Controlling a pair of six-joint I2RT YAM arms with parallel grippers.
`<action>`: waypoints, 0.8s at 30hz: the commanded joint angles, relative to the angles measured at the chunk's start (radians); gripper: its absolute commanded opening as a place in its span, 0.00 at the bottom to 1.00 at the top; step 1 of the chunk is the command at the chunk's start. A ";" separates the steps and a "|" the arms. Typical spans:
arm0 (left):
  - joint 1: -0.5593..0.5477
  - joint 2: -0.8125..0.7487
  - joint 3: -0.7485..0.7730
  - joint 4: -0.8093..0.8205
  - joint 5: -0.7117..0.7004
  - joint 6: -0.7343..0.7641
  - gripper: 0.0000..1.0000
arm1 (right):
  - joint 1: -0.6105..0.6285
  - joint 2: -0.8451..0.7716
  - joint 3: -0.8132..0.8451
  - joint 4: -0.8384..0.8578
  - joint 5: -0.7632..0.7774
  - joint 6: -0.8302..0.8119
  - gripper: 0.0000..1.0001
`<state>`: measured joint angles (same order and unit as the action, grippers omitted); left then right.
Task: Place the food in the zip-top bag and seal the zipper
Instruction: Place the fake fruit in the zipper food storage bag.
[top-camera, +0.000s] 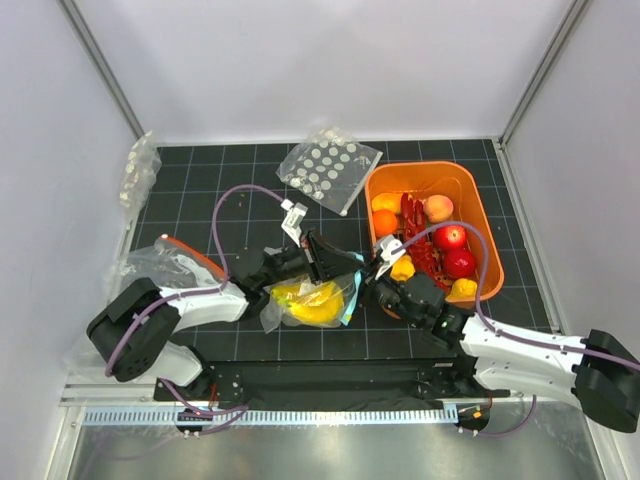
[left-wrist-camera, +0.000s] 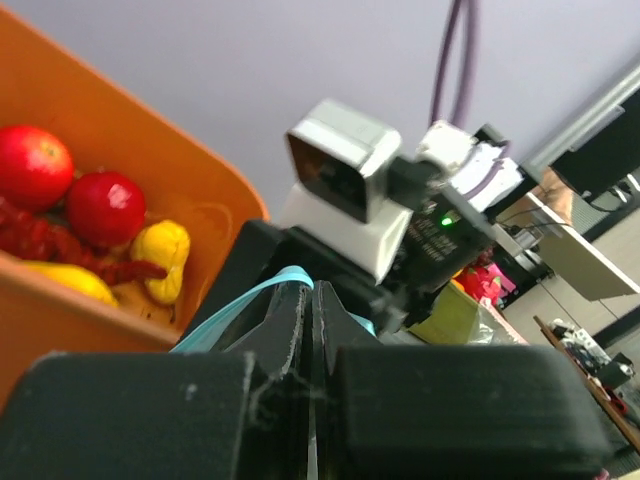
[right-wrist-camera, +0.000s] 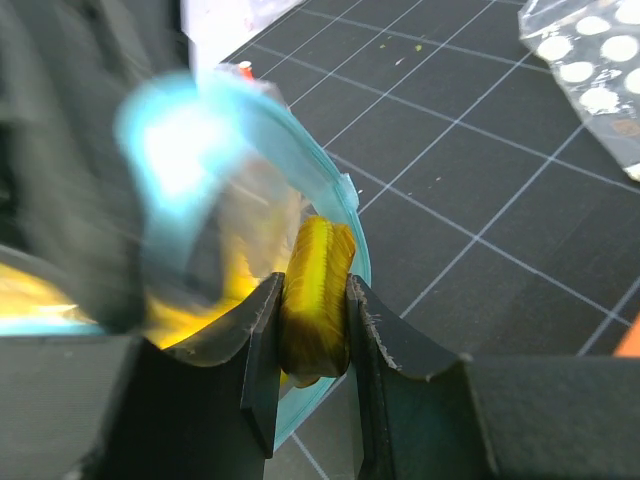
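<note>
while left fingers (left-wrist-camera: 272, 335) clench the zipper (left-wrist-camera: 238, 297), right fingers (right-wrist-camera: 262, 345) grasp the yellow food (right-wrist-camera: 315, 290).

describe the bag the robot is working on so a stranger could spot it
Find the orange bin on the right. Just left of it is the zip-top bag. Unlike the dotted bag behind, it has a light-blue zipper and yellow bananas showing through.

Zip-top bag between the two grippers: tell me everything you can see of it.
The zip-top bag is clear, crinkly plastic and is held up over the black grid mat near the orange bin. Its light-blue zip strip rims a mouth open toward the bin. The left gripper, shut, pinches that strip. The right gripper clamps the banana bunch at the mouth.
</note>
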<state>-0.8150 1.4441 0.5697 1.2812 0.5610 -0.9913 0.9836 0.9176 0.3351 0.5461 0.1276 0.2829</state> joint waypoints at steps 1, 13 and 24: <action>-0.004 -0.020 -0.048 -0.091 -0.024 0.078 0.00 | 0.035 0.020 0.067 0.117 -0.077 0.005 0.01; -0.004 -0.134 -0.086 -0.089 -0.033 0.195 0.00 | 0.038 -0.034 0.076 0.115 -0.186 0.035 0.15; -0.006 -0.182 -0.096 -0.037 -0.021 0.230 0.00 | 0.038 -0.069 0.117 -0.001 -0.132 0.035 0.43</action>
<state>-0.8165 1.2926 0.4835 1.1877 0.5354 -0.8181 1.0058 0.8799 0.3950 0.5053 0.0303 0.2962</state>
